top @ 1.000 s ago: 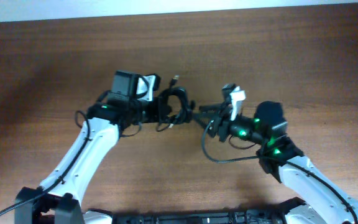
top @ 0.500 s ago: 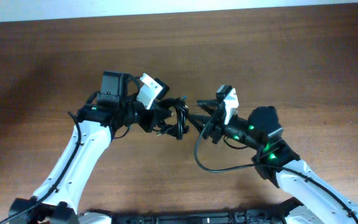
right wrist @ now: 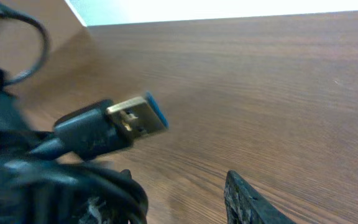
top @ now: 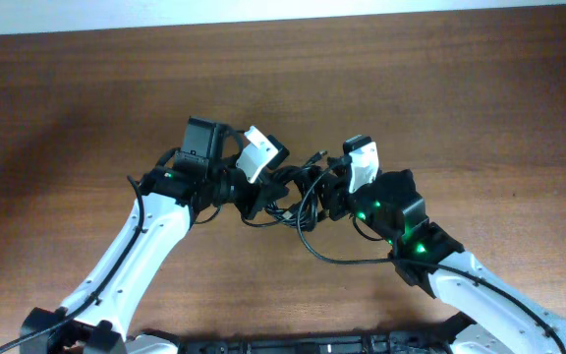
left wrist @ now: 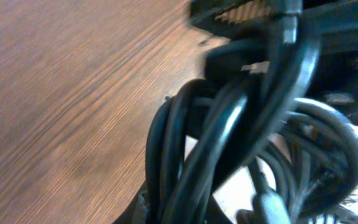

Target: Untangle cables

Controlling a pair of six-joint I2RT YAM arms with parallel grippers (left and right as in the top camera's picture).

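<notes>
A tangled bundle of black cables (top: 288, 187) hangs between my two grippers over the wooden table. My left gripper (top: 261, 193) is shut on the bundle's left side. In the left wrist view the thick black loops (left wrist: 229, 137) fill the middle and right of the frame and hide the fingers. My right gripper (top: 328, 193) is at the bundle's right side. In the right wrist view its fingers (right wrist: 182, 180) stand apart with bare table between them, and cables press against the left finger. A USB plug (right wrist: 135, 118) with a gold shell and blue insert sticks out of the bundle, free in the air.
A thin black cable loop (top: 314, 246) sags from the right gripper toward the front and runs along the right arm. The brown wooden table (top: 460, 98) lies all around. Its pale far edge (top: 283, 25) runs along the top.
The right gripper has turned, close up to the bundle. The left gripper shifted slightly right.
</notes>
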